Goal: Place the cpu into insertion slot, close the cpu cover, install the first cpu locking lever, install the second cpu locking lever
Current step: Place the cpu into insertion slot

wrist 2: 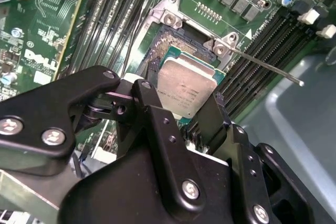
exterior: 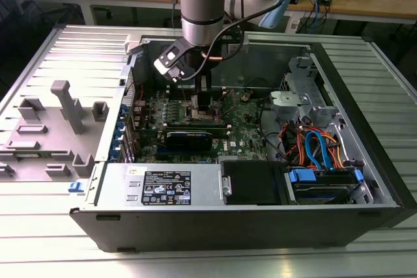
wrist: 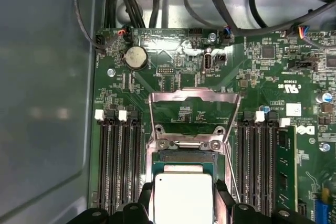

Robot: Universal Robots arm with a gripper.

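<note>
Silver-grey lid on a green rim: was that the cpu [wrist 2: 186, 88] you had? (Obs.)

Yes. My gripper [wrist 2: 178, 98] was closed on it, with my fingers [wrist 2: 144, 97] pinching two opposite edges. Both wrist views showed this. (Arm)

Where was it? (Obs.)

Directly over the insertion slot [wrist 2: 160, 51] and slightly tilted. I judged it not seated, since the dark contact field showed past its far edge. The cpu cover [wrist: 194, 96] was swung open and lay back on the far side of the slot. A thin wire lever [wrist 2: 268, 67] stuck out free beside the slot. In the exterior view I stood over the middle of the green board [exterior: 244, 128] inside the open case [exterior: 260, 226]. (Arm)

Handling notes? (Obs.)

My estimates only. It was light, flat and stiff, so weight was no concern. The polished lid looked slippery, so I trusted the edge grip more than any hold on the top face. The green rim was thin, which left the pads little to bear on. The underside and the slot's contact field were the fragile parts. It should be held by the edges only and kept level. It should not be pressed or slid across the contacts. The clamp should be light, because a hard squeeze could skew the part. (Arm)
</note>
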